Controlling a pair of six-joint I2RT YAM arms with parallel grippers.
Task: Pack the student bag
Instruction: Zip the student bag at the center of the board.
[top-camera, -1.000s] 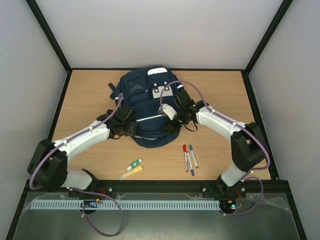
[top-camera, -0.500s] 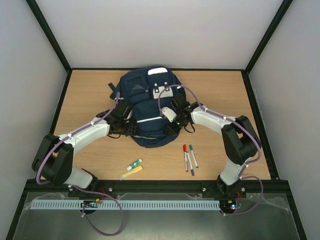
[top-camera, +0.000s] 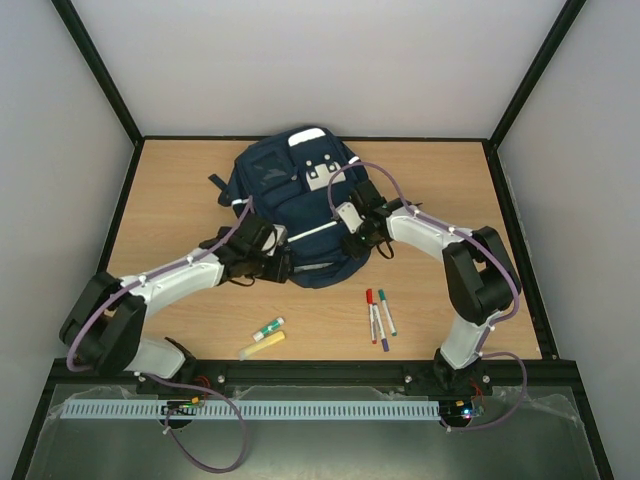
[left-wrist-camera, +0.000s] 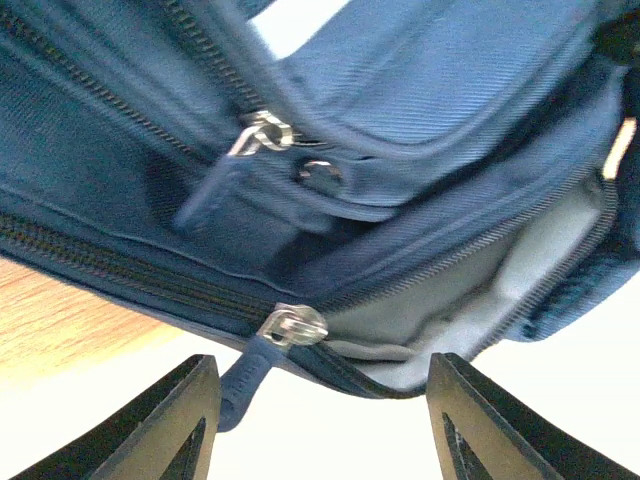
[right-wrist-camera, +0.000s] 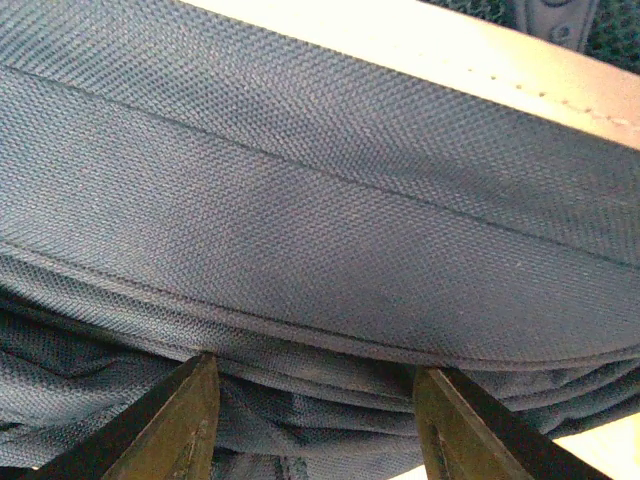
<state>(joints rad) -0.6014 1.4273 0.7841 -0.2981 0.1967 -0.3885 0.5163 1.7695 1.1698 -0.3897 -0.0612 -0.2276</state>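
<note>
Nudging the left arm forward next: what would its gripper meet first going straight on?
The zip pull on the bag, lying between the left gripper's open fingers; it looks very close, though depth is unclear.

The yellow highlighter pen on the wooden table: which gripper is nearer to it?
Left. The left gripper is at the navy-blue fabric backpack's near edge, directly beyond the yellow highlighter pen; the right gripper is farther back, to the pen's right.

Matt woven student bag (right-wrist-camera: 330, 200), perhaps nylon
</note>
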